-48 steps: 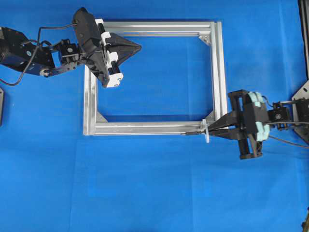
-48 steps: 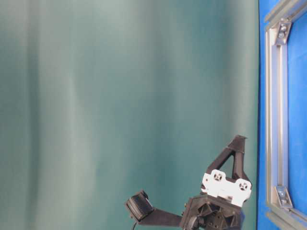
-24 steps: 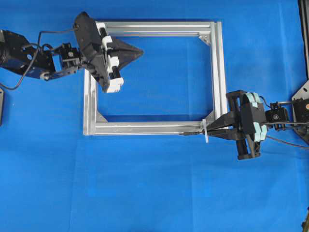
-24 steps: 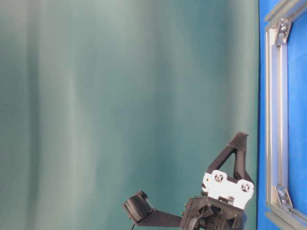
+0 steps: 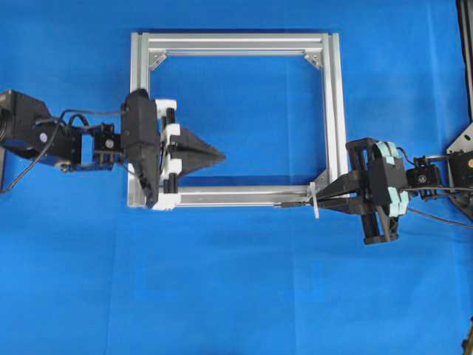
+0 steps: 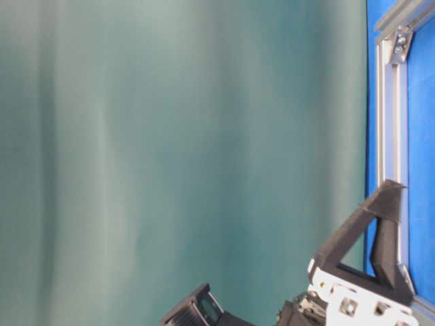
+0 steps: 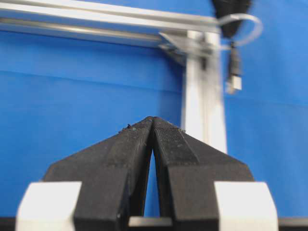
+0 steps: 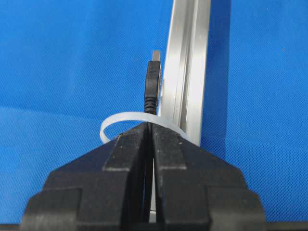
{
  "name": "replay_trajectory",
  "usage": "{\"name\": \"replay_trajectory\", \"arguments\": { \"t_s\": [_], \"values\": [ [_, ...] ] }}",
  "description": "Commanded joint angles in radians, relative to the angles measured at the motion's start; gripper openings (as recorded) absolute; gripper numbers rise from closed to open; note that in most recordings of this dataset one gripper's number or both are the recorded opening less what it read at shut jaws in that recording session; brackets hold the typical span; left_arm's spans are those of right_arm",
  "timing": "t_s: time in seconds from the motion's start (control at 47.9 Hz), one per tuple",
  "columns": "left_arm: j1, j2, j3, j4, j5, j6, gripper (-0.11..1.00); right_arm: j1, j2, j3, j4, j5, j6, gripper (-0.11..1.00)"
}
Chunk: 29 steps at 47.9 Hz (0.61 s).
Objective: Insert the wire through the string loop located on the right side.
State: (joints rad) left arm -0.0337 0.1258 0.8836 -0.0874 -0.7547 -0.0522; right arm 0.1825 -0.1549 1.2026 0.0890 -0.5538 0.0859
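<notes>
- A blue cloth (image 5: 244,296) covers the work surface, and a silver aluminium frame (image 5: 332,111) lies flat on it; the table-level view is mostly teal backdrop.
- The wire (image 8: 153,84) shows only as its plug end. In the right wrist view the plug sticks out past the fingertips and through the string loop (image 8: 111,124), pointing away from the camera along the frame's rail.
- The string loop is a white ring at the frame's lower right corner (image 5: 315,201). In the overhead view the plug's tip lies just left of it, on the bottom rail.
- The wire's long axis runs along that bottom rail, in line with the right gripper (image 5: 332,195), which is clenched on the wire just behind the loop.
- The left gripper (image 5: 218,155) has its jaws pressed together on nothing. It hangs over the frame's open middle, aimed toward the right.
- In the left wrist view, plug (image 7: 234,72) and loop (image 7: 245,26) sit ahead and off to the right of the left fingertips, well apart from them.
- My judgement: the plug is through, and the left arm would have to travel rightward along the rail to take the free end.
</notes>
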Motion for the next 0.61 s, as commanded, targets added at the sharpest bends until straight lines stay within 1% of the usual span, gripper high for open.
{"name": "replay_trajectory", "arguments": {
  "t_s": [0.0,0.355,0.585],
  "values": [
    [-0.018,-0.031,-0.008,0.002,0.0,-0.006,0.0,-0.002,-0.006,-0.014,0.003,-0.012,-0.002,-0.04],
    [-0.044,-0.029,-0.012,0.002,0.021,-0.051,0.0,-0.002,-0.006,-0.014,0.003,-0.012,-0.002,-0.04],
    [-0.055,-0.025,-0.023,0.002,0.034,-0.055,0.0,-0.002,-0.008,-0.014,0.003,-0.012,-0.002,-0.04]
  ]
}}
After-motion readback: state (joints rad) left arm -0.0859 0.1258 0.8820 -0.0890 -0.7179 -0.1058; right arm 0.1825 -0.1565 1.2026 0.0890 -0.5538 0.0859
